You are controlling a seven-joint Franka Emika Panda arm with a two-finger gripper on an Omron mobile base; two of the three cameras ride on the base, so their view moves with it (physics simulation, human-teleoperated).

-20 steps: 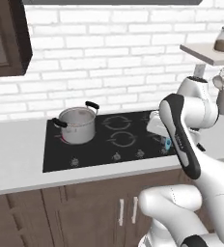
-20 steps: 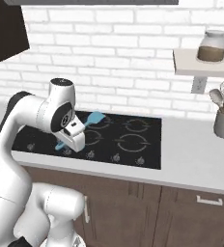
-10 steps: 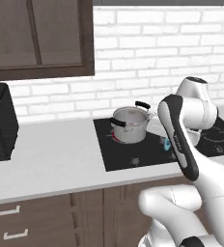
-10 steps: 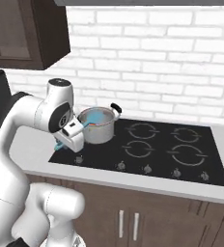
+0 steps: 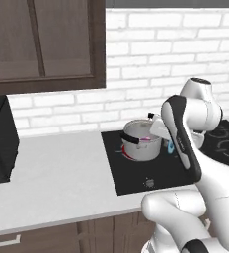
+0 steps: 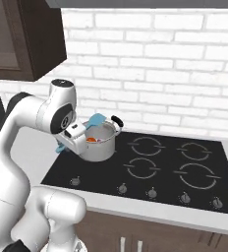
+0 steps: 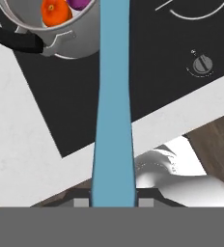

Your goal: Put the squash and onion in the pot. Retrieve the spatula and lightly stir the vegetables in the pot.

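- The pot (image 7: 61,29) stands on the black cooktop (image 7: 147,72), holding an orange squash and the purple onion (image 7: 80,4).
- The hand (image 6: 72,138), beside the pot, clenches the teal spatula (image 7: 113,111).

The pot (image 6: 99,142) stands open-topped on the cooktop's (image 6: 160,172) near-left burner, its mouth unobstructed from above; its black side handles (image 7: 15,39) jut outward. Counter (image 5: 57,178) left of it lies bare up to a black appliance (image 5: 0,138), under overhanging cabinets (image 5: 42,44)
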